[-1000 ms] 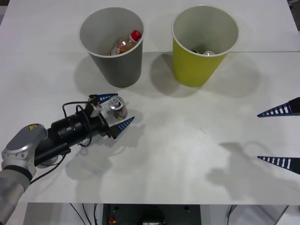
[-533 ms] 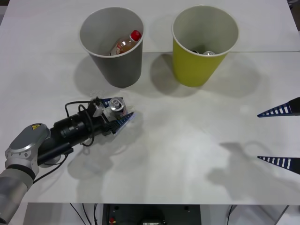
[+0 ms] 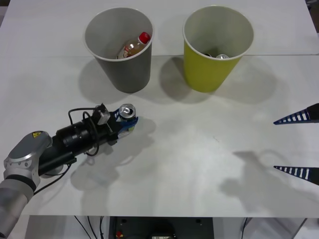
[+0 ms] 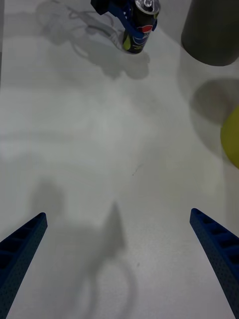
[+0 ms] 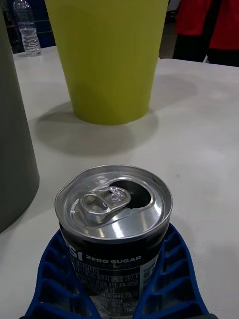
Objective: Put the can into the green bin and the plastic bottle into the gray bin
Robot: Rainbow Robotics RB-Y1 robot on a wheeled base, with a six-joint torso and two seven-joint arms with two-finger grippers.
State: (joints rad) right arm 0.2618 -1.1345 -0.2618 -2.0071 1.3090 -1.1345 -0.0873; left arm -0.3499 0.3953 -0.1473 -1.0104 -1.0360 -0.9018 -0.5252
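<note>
Two bins, front view: the gray bin (image 3: 118, 47) and the green bin (image 3: 218, 47) stand side by side toward the far edge of the worktop (image 3: 199, 164), gray on the robot's left, green on its right.
Bottle, front view: the plastic bottle (image 3: 133, 46) lies tilted inside the gray bin, red cap up, so that half of the task looks done.
Other can, front view: a silver top (image 3: 222, 56) shows at the bottom of the green bin.
Left tool, front view: the left tool (image 3: 125, 121) is clenched on the can (image 3: 127, 115), which stands upright near the worktop's left side, in front of the gray bin.
Right tool, front view: the right tool (image 3: 298, 144) waits by the right edge of the worktop, fingers spread wide and holding nothing.
Right wrist view: the can (image 4: 141, 25) stands clamped between blue fingers well off from the right tool's own parted fingers (image 4: 22, 249); the gray bin's wall (image 4: 211, 35) rises just beside it.
Left wrist view: the can (image 5: 113, 219) sits upright between the ribbed fingers (image 5: 172, 279), pull-tab top toward the camera.
Key relation, left wrist view: the green bin (image 5: 110, 55) stands straight ahead past the can, the gray bin's wall (image 5: 15, 139) close alongside; the carry likely needs a lift over the green rim and across to the right.
</note>
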